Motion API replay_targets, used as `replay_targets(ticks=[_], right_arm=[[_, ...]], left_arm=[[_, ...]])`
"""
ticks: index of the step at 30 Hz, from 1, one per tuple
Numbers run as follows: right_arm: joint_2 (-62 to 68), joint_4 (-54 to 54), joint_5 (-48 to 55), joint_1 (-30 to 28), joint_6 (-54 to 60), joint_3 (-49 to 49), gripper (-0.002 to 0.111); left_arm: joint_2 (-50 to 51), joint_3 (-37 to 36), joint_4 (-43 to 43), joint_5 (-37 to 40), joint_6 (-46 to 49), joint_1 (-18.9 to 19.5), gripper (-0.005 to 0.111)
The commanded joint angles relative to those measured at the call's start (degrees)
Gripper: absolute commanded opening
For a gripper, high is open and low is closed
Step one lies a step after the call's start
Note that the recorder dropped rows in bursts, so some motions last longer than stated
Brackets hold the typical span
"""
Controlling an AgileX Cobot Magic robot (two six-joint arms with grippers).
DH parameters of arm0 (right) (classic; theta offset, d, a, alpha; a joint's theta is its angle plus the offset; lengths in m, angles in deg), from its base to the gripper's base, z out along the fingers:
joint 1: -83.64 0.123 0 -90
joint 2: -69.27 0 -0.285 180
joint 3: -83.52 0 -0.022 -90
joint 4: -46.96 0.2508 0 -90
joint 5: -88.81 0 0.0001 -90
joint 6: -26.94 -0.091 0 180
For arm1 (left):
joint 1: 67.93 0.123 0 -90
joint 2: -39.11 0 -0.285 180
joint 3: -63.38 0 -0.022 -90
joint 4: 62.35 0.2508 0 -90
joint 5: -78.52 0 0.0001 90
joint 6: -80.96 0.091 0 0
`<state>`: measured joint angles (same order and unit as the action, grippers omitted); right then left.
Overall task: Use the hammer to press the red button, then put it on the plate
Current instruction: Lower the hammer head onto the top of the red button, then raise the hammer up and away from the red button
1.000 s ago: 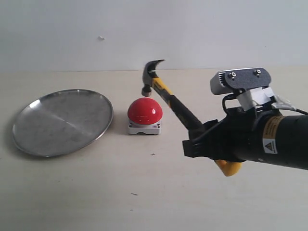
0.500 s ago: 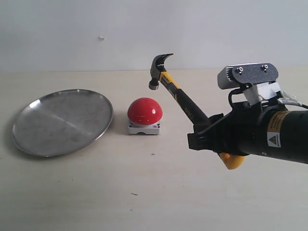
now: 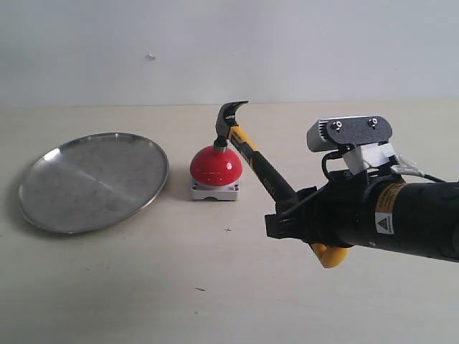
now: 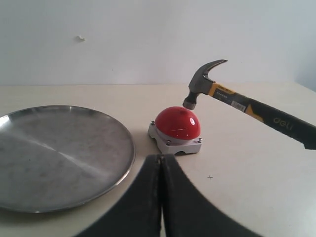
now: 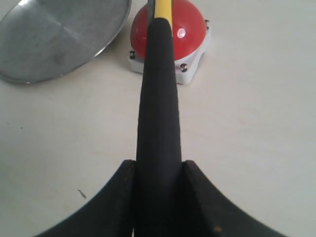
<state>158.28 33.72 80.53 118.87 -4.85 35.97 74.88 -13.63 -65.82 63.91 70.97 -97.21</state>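
My right gripper (image 3: 287, 215) is shut on the black handle of the hammer (image 3: 254, 161), whose yellow end sticks out below the arm. The hammer slants up and left, and its dark steel face rests on top of the red button (image 3: 215, 165), a glossy dome on a light-grey square base. In the right wrist view the handle (image 5: 159, 98) runs between the jaws toward the button (image 5: 190, 27). The left wrist view shows the hammer head (image 4: 200, 84) touching the dome (image 4: 177, 122). My left gripper (image 4: 161, 159) is shut on nothing, well away from the button. The silver plate (image 3: 50, 208) lies left of the button.
The plate (image 4: 98, 177) lies near the left gripper, and its rim (image 5: 98, 47) shows in the right wrist view. A pale wall rises behind the beige table (image 3: 143, 287). The right arm's black body (image 3: 401, 215) fills the right side of the exterior view.
The hammer head was just above the button, rose up and to the right, and has now come back down onto the dome. The right arm shifted left and lower.
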Motion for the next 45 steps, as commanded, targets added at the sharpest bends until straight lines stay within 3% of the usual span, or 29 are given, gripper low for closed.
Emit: replay_targets(ticks=[1,13,17,21,27,38,45], right_arm=[[-0.3,-0.4,-10.1,0.0,0.9,0.5,0.000],[-13.4,-0.6,-1.0,0.0,1.9,5.4,0.000],[-7.1,-0.6,2.0,0.0,2.8,5.4,0.000],[7.5,0.9,0.2,0.0,1.0,5.4,0.000],[-6.6,6.4,-5.6,0.0,2.1,5.7,0.000],[-17.7,6.4,4.9,0.1,-2.1,5.7,0.000],[-12.6,6.4,0.6,8.5,-2.8,5.6,0.000]], left_arm=[[-0.2,-0.2,0.1,-0.1,-0.2,0.1,0.000],[-0.2,-0.2,0.1,-0.1,-0.2,0.1,0.000],[-0.2,-0.2,0.1,-0.1,-0.2,0.1,0.000],[-0.2,-0.2,0.1,-0.1,-0.2,0.1,0.000],[-0.2,-0.2,0.1,-0.1,-0.2,0.1,0.000],[-0.2,-0.2,0.1,-0.1,-0.2,0.1,0.000],[-0.2,-0.2,0.1,-0.1,-0.2,0.1,0.000]])
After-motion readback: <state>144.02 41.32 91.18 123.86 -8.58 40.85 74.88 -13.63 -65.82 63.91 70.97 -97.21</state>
